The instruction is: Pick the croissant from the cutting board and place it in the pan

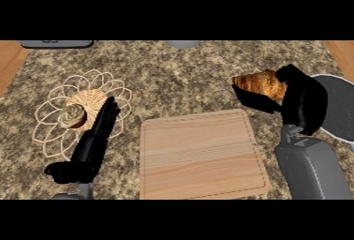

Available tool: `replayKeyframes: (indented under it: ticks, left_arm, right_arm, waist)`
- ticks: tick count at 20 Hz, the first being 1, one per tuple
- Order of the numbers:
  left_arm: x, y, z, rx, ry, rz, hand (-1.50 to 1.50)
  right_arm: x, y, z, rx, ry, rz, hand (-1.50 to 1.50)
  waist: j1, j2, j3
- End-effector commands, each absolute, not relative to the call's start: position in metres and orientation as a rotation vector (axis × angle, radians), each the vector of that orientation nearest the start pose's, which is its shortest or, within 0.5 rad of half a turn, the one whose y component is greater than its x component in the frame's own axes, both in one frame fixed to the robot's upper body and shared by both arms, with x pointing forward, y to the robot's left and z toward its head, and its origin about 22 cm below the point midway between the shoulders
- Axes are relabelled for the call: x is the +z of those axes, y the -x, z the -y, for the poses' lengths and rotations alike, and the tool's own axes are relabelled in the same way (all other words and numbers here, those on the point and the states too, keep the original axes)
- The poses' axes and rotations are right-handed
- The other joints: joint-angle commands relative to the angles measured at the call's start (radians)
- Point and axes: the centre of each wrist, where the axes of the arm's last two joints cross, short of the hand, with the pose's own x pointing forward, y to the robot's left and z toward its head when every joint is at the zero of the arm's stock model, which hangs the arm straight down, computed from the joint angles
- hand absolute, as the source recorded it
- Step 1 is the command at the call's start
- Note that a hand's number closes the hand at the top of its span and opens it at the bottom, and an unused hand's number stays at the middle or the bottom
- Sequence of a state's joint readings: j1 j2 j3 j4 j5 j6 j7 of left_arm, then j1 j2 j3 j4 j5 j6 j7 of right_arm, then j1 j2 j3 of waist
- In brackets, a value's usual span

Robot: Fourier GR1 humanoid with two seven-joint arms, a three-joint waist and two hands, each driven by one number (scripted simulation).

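My right hand (301,101) is shut on the brown croissant (258,83), which is lifted off the counter to the upper right of the bare wooden cutting board (200,154). The croissant pokes out to the left between the thumb and fingers. Just right of that hand lies the dark grey pan (342,110), partly hidden by the hand and cut off by the view's right edge. My left hand (93,140) rests open at the left of the board, fingers straight and pointing away.
A wire flower-shaped basket (62,93) holding a round brown pastry (75,115) sits at the left, under my left hand's fingertips. Grey objects show at the counter's far edge (56,44). Wooden surfaces border the granite top at both upper corners.
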State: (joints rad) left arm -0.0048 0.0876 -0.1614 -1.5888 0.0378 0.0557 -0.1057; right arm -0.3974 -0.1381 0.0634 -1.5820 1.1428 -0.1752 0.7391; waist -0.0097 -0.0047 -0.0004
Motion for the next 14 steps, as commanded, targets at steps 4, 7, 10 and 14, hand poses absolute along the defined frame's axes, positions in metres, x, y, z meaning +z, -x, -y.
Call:
replayKeyframes:
  ticks: [4,7,10,14]
  left_arm:
    - [0.02,-0.242,-0.211,-0.138,0.071,1.692,0.0]
    - [0.005,-0.24,-0.203,-0.134,0.061,1.694,0.0]
    - [0.021,-0.248,-0.203,-0.134,0.065,1.7,0.0]
    - [0.014,-0.25,-0.205,-0.128,0.082,1.692,0.0]
  right_arm:
    - [0.083,-0.307,0.269,0.076,1.292,1.268,1.5]
    - [0.106,-0.326,0.287,0.061,1.323,1.249,1.5]
    - [0.087,-0.324,0.336,0.036,1.399,1.257,1.5]
    - [0.061,-0.317,0.379,0.094,1.593,1.196,1.5]
  waist:
    - [0.011,0.005,0.002]
    - [0.013,0.005,0.001]
    - [0.015,0.006,0.001]
    - [0.019,0.009,0.002]
